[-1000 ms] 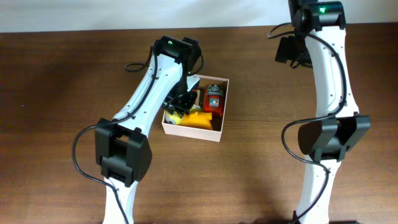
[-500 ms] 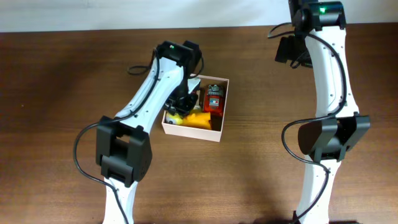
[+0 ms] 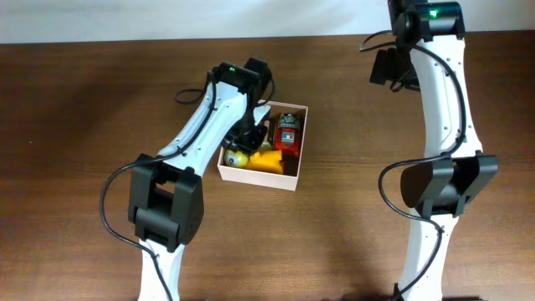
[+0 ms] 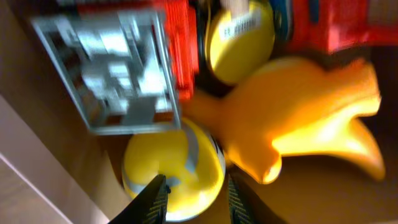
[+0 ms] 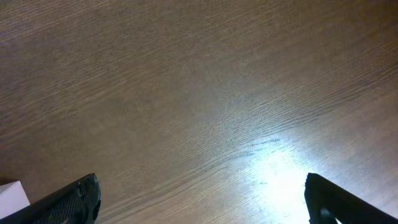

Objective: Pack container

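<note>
The container point(image 3: 259, 178) is seen at the middle of the table point(image 3: 84, 100), open-topped and already well filled. A red toy point(image 3: 287, 134), a yellow ball point(image 4: 171, 168) with a grey stripe, an orange duck-shaped toy point(image 4: 298, 118) and a second round yellow item point(image 4: 239, 43) are packed close together inside it.

The left gripper point(image 4: 196, 186) is lowered into the container just over the striped ball. Its fingers are set narrowly apart and nothing is seen clamped between them, though contact with the ball cannot be ruled out. The right gripper point(image 5: 199, 186) is spread wide and empty over bare wood, well apart from the container.

No further item is made out outside the container in the overhead view, so the packing is judged nearly done. The left arm is still reaching down to the toys in the container.

A white label with fine dark print is seen on the second yellow item, but it is too blurred to be read. No brand name can be made out.
</note>
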`<state>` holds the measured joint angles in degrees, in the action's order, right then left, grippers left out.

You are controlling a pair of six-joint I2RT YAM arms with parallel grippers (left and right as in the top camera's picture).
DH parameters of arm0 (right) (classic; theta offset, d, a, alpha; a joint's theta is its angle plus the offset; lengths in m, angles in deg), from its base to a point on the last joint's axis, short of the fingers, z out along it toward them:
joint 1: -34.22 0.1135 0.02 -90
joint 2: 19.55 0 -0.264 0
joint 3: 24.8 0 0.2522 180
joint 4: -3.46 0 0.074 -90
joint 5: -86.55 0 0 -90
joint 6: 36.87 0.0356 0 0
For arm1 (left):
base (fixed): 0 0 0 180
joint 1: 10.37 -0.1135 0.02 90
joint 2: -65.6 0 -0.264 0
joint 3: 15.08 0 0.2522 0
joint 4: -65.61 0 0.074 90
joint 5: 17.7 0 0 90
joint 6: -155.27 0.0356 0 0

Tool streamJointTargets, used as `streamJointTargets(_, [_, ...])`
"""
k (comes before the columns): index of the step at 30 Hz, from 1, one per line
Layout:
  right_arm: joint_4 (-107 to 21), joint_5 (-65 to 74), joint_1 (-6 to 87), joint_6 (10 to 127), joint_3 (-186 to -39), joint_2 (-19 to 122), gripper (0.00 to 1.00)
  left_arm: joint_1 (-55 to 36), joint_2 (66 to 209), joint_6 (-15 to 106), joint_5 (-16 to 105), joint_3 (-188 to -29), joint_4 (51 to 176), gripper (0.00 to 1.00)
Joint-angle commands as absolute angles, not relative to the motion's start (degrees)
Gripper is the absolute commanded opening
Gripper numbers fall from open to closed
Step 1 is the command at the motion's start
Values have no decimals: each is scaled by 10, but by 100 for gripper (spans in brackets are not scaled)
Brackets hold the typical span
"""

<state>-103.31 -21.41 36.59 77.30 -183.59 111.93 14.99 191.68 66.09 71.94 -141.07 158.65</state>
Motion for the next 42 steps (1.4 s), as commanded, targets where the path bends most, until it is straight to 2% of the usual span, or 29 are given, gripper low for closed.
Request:
streamJointTargets(1, [-1033,-215,364,776,-1835,1121,99,151,1922,657,708,-1396,1570,33])
streamJointTargets(42, [-1033,-215,364,776,-1835,1121,99,151,1922,662,736,-1488,1559,33])
